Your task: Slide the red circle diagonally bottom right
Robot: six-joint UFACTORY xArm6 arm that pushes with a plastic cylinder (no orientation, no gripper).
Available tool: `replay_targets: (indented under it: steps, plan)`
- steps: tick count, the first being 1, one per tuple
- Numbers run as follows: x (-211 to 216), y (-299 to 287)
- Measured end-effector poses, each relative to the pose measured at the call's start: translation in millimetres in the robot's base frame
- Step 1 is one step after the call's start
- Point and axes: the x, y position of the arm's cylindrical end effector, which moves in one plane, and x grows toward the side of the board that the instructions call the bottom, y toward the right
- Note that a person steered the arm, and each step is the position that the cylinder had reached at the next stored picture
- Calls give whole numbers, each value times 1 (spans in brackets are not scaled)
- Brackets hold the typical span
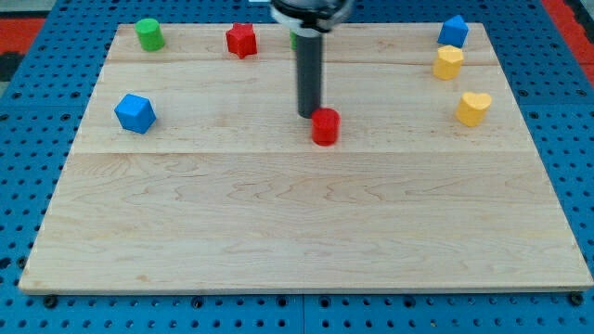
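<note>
The red circle [325, 126], a short red cylinder, stands near the middle of the wooden board [297, 232], a little above centre. My tip [309, 114] is at the end of the dark rod, touching or nearly touching the red circle's upper left edge.
A red star block [241, 40] and a green cylinder [148, 34] sit at the top left. A green block [293, 39] is mostly hidden behind the rod. A blue block [135, 113] is at the left. A blue block [453, 31] and two yellow blocks [448, 62] [472, 109] are at the right.
</note>
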Motion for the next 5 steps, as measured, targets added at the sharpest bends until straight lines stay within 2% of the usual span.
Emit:
replay_targets:
  steps: [1, 2, 3, 4, 5]
  plan:
    - [58, 49]
    - [83, 63]
    - [69, 16]
    - [77, -12]
    - [98, 19]
